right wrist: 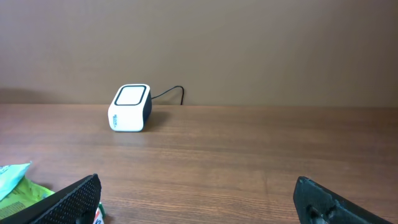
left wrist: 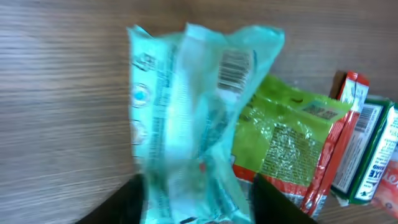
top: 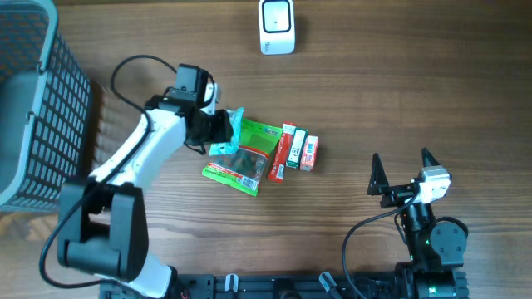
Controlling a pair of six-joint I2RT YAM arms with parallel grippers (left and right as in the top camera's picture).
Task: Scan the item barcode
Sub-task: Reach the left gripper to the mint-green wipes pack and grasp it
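Observation:
A crumpled teal packet (left wrist: pixel 186 118) with a barcode (left wrist: pixel 236 67) near its top fills the gap between the fingers of my left gripper (left wrist: pixel 198 182), which is half open over its lower end. From overhead, the left gripper (top: pixel 218 129) is over this teal packet (top: pixel 233 131) at the left edge of a pile of items. The white scanner (top: pixel 277 26) sits at the far edge of the table and also shows in the right wrist view as the scanner (right wrist: pixel 130 107). My right gripper (top: pixel 401 159) stands wide open and holds nothing, over bare wood at the near right.
A green packet (top: pixel 249 159) lies under the teal one, with a red box (top: pixel 284 149) and small green and orange boxes (top: pixel 304 151) beside it. A grey mesh basket (top: pixel 33 100) stands at the left edge. The scanner's cable (right wrist: pixel 169 93) runs behind it.

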